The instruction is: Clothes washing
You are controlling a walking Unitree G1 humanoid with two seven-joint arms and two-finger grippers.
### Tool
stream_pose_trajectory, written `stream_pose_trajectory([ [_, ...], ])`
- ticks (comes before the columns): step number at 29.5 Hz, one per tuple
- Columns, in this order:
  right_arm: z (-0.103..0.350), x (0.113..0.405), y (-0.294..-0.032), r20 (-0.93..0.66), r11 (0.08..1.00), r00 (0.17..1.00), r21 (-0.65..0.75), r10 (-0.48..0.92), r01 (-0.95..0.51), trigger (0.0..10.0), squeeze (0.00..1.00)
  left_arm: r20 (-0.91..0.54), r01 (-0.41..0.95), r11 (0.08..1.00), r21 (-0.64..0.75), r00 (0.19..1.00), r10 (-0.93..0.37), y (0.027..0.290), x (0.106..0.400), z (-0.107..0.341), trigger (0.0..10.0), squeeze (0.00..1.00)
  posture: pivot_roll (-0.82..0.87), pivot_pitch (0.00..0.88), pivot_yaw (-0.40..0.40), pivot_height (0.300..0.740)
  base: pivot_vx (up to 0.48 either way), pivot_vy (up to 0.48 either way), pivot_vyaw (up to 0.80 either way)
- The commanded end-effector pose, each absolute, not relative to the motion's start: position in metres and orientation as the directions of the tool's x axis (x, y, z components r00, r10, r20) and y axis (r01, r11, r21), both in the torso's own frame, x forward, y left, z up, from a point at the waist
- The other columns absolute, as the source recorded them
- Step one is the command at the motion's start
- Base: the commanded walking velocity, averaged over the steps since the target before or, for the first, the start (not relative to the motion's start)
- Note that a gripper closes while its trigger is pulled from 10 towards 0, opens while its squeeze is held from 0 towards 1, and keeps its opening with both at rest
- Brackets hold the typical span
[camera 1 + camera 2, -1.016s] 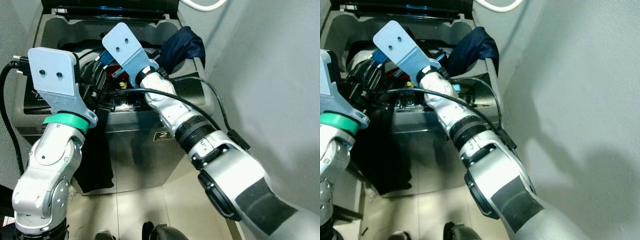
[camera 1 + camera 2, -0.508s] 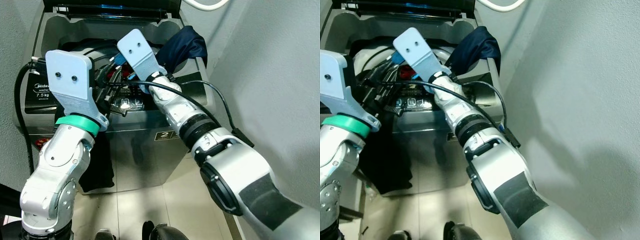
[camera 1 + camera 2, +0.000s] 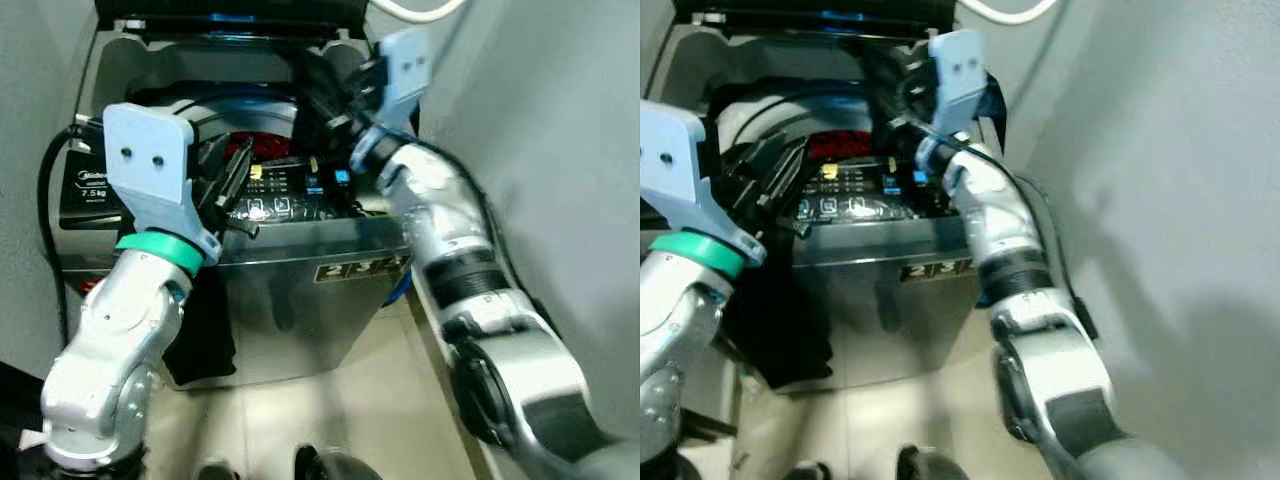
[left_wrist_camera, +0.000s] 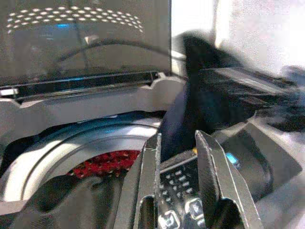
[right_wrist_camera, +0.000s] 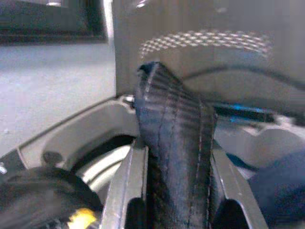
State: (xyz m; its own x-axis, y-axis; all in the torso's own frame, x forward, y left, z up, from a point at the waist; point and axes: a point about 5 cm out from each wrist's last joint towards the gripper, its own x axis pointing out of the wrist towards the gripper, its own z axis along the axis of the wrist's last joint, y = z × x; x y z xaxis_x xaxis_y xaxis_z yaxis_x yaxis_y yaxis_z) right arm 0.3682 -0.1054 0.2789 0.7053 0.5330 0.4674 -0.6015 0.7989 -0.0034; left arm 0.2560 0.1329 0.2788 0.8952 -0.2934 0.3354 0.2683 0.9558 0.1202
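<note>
A top-loading washing machine (image 3: 300, 290) stands with its lid up. A red garment (image 3: 262, 152) lies in the drum. At the machine's back right corner my right gripper (image 3: 330, 95) is shut on a black garment (image 5: 171, 105); the cloth fills the gap between its fingers (image 5: 131, 171). That arm looks blurred. My left gripper (image 4: 176, 140) hovers open above the control panel (image 3: 285, 200) at the drum's front edge, with nothing between its fingers. The red garment (image 4: 102, 162) shows past it.
A black cloth (image 3: 200, 330) hangs down the machine's front left side. A grey wall (image 3: 560, 150) stands close on the right, and a white hose (image 3: 420, 12) runs above the lid. Tiled floor (image 3: 360, 400) lies in front.
My right gripper has swung from over the drum to the back right corner and now has a black garment between its fingers. The left gripper has barely moved.
</note>
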Motion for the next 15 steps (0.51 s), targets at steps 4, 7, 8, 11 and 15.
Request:
stream_pose_trajectory([
  [4, 0.277, 0.348, -0.122, 0.53, 0.853, 0.719, -0.015, 0.45, -0.522, 10.0, 0.0, 0.307, 0.305, 0.942, 0.143, 0.891, -0.335, 0.131, 0.257, 0.271, 10.0, 0.0, 0.09, 0.077, 0.016, 0.74, 0.0, 0.0, 0.0],
  [7, 0.255, 0.332, -0.143, 0.56, 0.964, 0.794, -0.031, 0.237, -0.265, 10.0, 0.0, 0.256, 0.345, 0.923, 0.172, 0.889, -0.38, 0.13, 0.256, 0.26, 10.0, 0.0, 0.08, 0.07, 0.023, 0.74, 0.0, 0.0, 0.0],
  [8, 0.251, 0.33, -0.148, 0.559, 0.975, 0.805, -0.03, 0.198, -0.219, 10.0, 0.0, 0.246, 0.352, 0.919, 0.176, 0.889, -0.387, 0.13, 0.256, 0.258, 10.0, 0.0, 0.08, 0.07, 0.023, 0.74, 0.0, 0.0, 0.0],
  [11, 0.237, 0.322, -0.153, 0.531, 0.976, 0.824, -0.022, 0.196, -0.218, 10.0, 0.0, 0.225, 0.357, 0.915, 0.189, 0.891, -0.394, 0.131, 0.255, 0.252, 10.0, 0.0, 0.08, 0.064, 0.025, 0.74, 0.0, 0.0, 0.0],
  [15, 0.239, 0.315, -0.136, 0.507, 0.931, 0.79, -0.076, 0.345, -0.358, 10.0, 0.0, 0.217, 0.349, 0.917, 0.192, 0.896, -0.386, 0.133, 0.255, 0.249, 10.0, 0.0, 0.08, 0.059, 0.018, 0.74, 0.0, 0.0, 0.0],
])
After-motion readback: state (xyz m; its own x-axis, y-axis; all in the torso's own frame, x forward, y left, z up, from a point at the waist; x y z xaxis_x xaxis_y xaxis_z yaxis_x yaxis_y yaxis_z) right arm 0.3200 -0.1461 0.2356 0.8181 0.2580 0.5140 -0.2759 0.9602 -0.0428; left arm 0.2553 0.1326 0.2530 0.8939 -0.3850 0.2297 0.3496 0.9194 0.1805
